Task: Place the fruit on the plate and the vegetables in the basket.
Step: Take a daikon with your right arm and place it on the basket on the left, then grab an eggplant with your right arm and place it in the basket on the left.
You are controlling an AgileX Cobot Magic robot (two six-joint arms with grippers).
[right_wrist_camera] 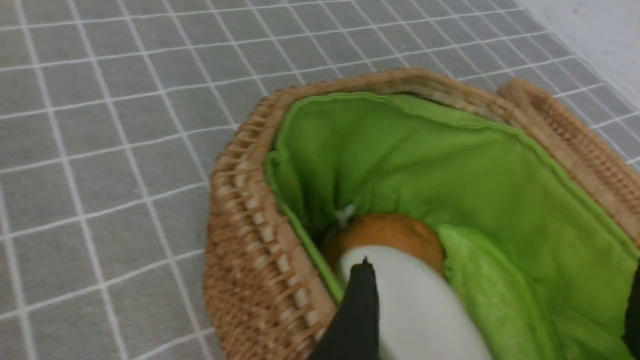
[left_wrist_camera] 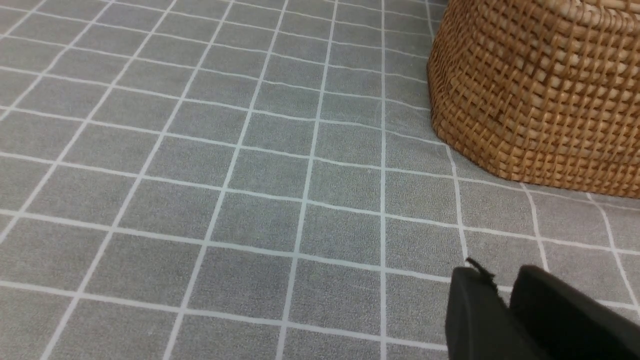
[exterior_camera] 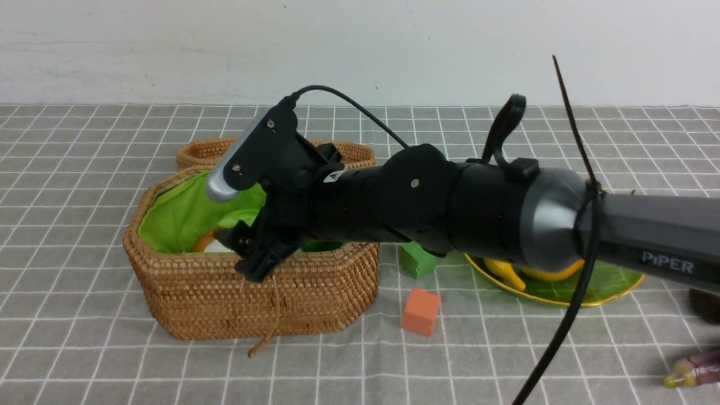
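Right claw point(right_wrist_camera: 497, 280) gapes empty over the basket point(exterior_camera: 253, 304), white oval piece point(right_wrist_camera: 415, 305) apparently loose inside; left claw point(left_wrist_camera: 501, 285) sits slightly open, empty; next, fetch the eggplant point(exterior_camera: 696, 367) by the bench's near-right corner.

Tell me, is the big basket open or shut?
Open. The basket's lid lies back behind it, and the green lining, an orange-brown lump and a white piece show inside.

Tan woven basket point(exterior_camera: 253, 292), bright green lining point(exterior_camera: 174, 219), grey white-gridded cloth point(exterior_camera: 112, 365).
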